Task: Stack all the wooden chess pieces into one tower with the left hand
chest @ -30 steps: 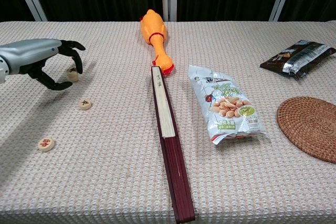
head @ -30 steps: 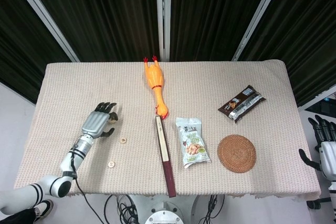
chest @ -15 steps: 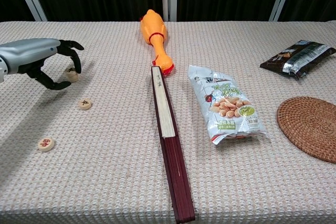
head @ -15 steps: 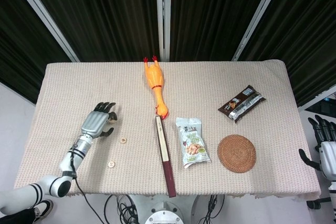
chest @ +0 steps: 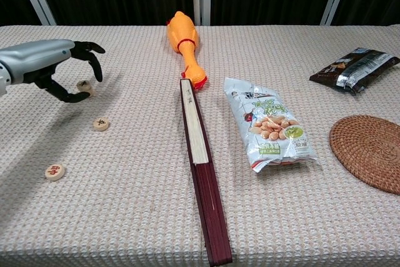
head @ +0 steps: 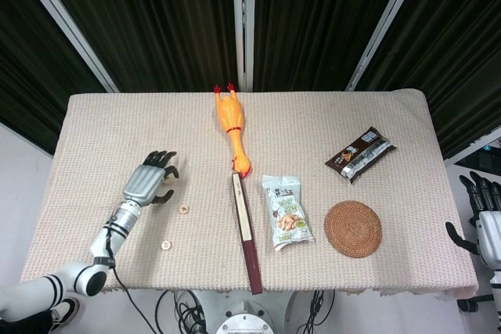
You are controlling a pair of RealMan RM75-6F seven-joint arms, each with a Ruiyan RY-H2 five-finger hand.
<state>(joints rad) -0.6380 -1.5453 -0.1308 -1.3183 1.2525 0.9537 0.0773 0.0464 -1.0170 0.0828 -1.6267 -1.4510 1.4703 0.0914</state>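
Note:
Four round wooden chess pieces, two of them stacked, lie at the table's left. The stack (chest: 83,85) sits just below the fingertips of my left hand (chest: 57,59), which hovers over it with fingers curved and apart, holding nothing. A third piece (chest: 100,124) (head: 184,209) lies nearer the front, and a fourth (chest: 55,171) (head: 165,246) lies closest to the front edge. In the head view my left hand (head: 147,179) hides the stack. My right hand (head: 484,220) hangs off the table's right side, fingers up and spread, empty.
A closed dark folding fan (chest: 200,161) runs front to back in the middle. Behind it lies a rubber chicken (chest: 184,45). A snack bag (chest: 269,126), a woven coaster (chest: 369,151) and a dark wrapper (chest: 353,67) lie to the right.
My left hand has lifted a little and shifted back and to the right, its fingertips coming off the stack beneath it. The pieces and the right hand have stayed put.

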